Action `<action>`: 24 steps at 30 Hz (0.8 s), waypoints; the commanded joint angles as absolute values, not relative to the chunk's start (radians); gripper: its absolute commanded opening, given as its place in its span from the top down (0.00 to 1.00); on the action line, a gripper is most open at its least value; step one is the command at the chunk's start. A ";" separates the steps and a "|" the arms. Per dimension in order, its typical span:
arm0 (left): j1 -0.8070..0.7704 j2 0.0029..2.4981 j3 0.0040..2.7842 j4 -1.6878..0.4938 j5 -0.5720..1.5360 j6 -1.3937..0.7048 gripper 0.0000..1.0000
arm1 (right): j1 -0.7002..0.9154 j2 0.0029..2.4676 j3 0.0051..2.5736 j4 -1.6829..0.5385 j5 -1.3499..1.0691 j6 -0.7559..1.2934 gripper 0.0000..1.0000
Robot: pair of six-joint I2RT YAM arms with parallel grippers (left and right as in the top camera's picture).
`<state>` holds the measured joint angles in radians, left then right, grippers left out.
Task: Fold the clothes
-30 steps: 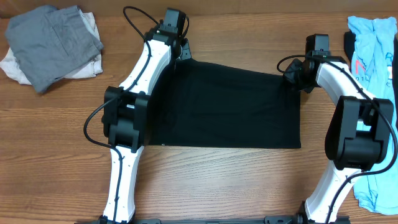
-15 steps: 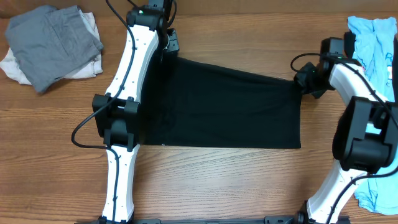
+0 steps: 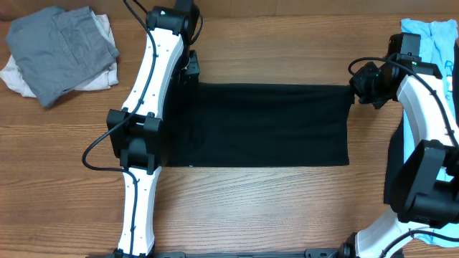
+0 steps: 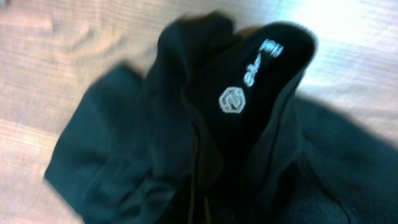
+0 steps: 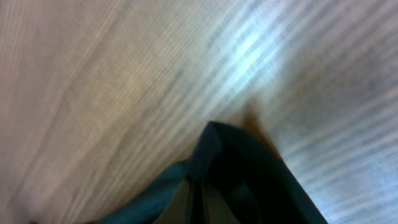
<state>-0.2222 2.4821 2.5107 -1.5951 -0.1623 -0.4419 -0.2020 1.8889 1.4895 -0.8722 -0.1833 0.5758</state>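
Note:
A black T-shirt (image 3: pixel 265 125) is spread over the wooden table as a wide rectangle, its far edge lifted and stretched straight. My left gripper (image 3: pixel 188 74) is shut on the shirt's far left corner. In the left wrist view, bunched black fabric with a small white logo (image 4: pixel 231 99) fills the frame and hides the fingers. My right gripper (image 3: pixel 358 85) is shut on the far right corner. The right wrist view shows a peak of dark fabric (image 5: pixel 217 149) pinched between the fingertips (image 5: pixel 200 205) above the table.
A pile of grey and white clothes (image 3: pixel 61 46) sits at the far left corner. A light-blue shirt with red print (image 3: pixel 432 43) lies along the right edge, under the right arm. Bare wood (image 3: pixel 272 208) lies in front of the black shirt.
Both grippers moved outward, left one leftward and right one rightward, still holding the corners. The shirt's far edge went from slanted to straight and level.

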 commanded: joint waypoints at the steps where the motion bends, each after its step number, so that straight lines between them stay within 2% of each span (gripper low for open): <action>1: -0.200 2.478 2.539 -1.662 -0.220 -0.431 0.96 | -0.213 1.863 1.501 -0.900 -0.151 0.579 0.96; 10: -0.202 2.451 2.539 -1.691 -0.107 -0.358 0.96 | -0.214 1.863 1.501 -0.992 -0.151 0.580 0.96; 24: -0.203 2.118 2.278 -1.690 -0.093 -0.370 0.96 | -0.217 1.863 1.501 -1.071 -0.154 0.582 0.96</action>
